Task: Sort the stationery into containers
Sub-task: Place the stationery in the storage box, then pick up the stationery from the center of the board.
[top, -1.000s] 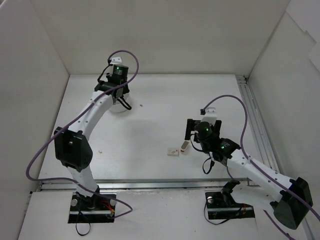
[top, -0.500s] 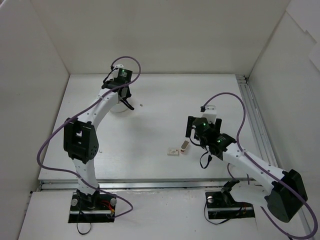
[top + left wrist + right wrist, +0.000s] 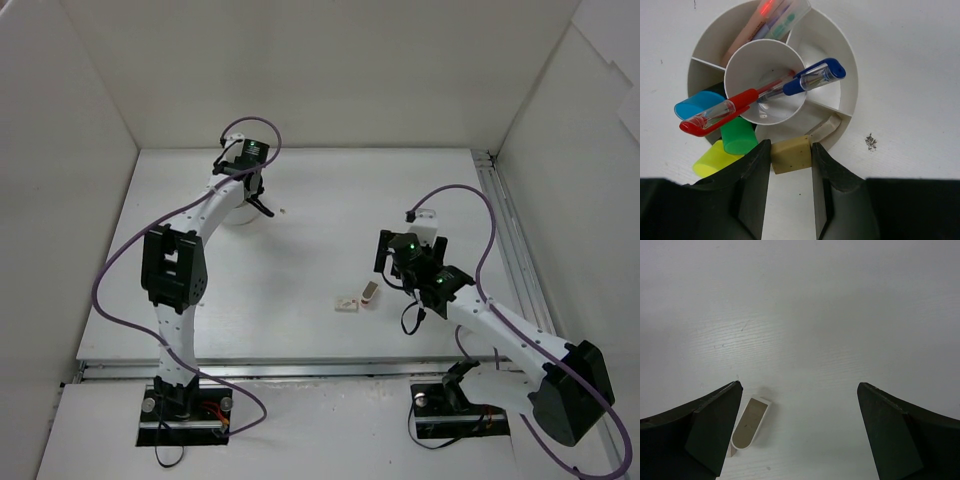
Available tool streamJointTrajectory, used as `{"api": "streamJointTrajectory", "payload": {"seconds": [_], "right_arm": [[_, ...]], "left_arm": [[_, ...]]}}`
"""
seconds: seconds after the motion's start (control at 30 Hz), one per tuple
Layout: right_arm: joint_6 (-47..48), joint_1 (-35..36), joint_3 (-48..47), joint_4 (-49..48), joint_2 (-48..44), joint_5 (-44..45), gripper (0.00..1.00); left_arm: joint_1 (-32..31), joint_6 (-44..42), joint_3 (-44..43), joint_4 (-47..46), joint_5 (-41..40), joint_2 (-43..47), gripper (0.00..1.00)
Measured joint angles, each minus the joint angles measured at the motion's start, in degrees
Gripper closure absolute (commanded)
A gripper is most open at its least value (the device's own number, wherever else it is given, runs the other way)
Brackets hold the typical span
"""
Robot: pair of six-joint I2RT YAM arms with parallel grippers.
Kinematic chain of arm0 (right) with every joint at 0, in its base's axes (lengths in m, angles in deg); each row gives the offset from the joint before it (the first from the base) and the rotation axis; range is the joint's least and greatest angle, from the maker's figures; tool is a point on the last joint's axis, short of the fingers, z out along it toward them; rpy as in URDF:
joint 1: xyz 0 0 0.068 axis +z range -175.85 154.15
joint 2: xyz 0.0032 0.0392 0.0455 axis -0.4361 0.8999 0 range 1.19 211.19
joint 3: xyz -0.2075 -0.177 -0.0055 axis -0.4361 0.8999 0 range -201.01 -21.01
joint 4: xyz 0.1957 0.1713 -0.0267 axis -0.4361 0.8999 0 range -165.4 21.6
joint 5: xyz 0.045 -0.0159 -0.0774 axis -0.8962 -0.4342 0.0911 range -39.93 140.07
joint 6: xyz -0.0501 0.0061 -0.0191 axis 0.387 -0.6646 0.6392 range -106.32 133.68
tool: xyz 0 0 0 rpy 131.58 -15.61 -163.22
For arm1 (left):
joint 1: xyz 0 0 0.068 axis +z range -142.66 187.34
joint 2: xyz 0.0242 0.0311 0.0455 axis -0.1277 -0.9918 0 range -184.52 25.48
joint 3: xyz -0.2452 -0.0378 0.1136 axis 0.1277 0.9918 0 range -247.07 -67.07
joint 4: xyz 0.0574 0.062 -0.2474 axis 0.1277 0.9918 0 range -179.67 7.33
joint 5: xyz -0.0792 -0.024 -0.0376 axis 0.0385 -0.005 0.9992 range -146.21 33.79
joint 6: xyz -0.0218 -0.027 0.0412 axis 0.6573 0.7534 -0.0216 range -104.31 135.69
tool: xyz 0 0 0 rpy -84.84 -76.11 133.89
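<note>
My left gripper (image 3: 789, 146) is clenched on a beige eraser (image 3: 791, 156) at the lower rim of the pot (image 3: 826, 44), bottom centre of the left wrist view. In the pot's middle cup, a red pen (image 3: 715, 114) points lower left and a blue pen (image 3: 812, 80) points upper right. My right gripper (image 3: 800, 440) is spread wide. A small eraser (image 3: 751, 423) lies at lower left of its view, long axis leaning upper right. The desk (image 3: 300, 250) is white, as are the walls (image 3: 330, 70).

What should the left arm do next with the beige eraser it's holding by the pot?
Probably ease the left gripper slightly toward the middle of the white pot before releasing: the beige eraser clamped in it seems to straddle the pot's outer rim, next to the compartment where a pale eraser lies.
</note>
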Motion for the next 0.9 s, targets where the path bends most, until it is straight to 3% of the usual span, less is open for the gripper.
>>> {"api": "streamJointTrajectory", "payload": {"seconds": [0.23, 0.33, 0.47, 0.57, 0.6, 0.77, 0.9], "right_arm": [[0.02, -0.52, -0.02, 0.17, 0.00, -0.11, 0.02], [0.02, -0.59, -0.02, 0.35, -0.02, -0.15, 0.02], [0.02, -0.85, -0.02, 0.83, -0.02, -0.37, 0.02], [0.04, -0.90, -0.02, 1.01, -0.02, -1.20, 0.02], [0.07, -0.90, -0.02, 1.03, -0.02, -1.46, 0.02], [0.26, -0.90, -0.02, 1.27, -0.28, -3.28, 0.02], [1.18, -0.90, 0.02, 1.40, -2.23, -5.51, 0.02]], "left_arm": [[0.15, 0.59, -0.74, -1.03, -0.46, -0.72, 0.70], [0.15, 0.68, -0.90, -1.16, -0.48, -0.96, 0.59], [0.15, 1.01, -0.94, -1.40, -0.39, -1.11, 0.54], [0.15, 0.90, -0.31, -2.56, 0.02, -0.87, 0.40], [0.13, 0.76, 0.66, -3.26, 0.28, -0.31, 0.27], [-0.57, -1.01, 5.31, -4.26, 0.52, 3.87, 0.00], [-2.54, -6.25, 8.74, -8.02, 4.15, 9.20, 0.00]]}}
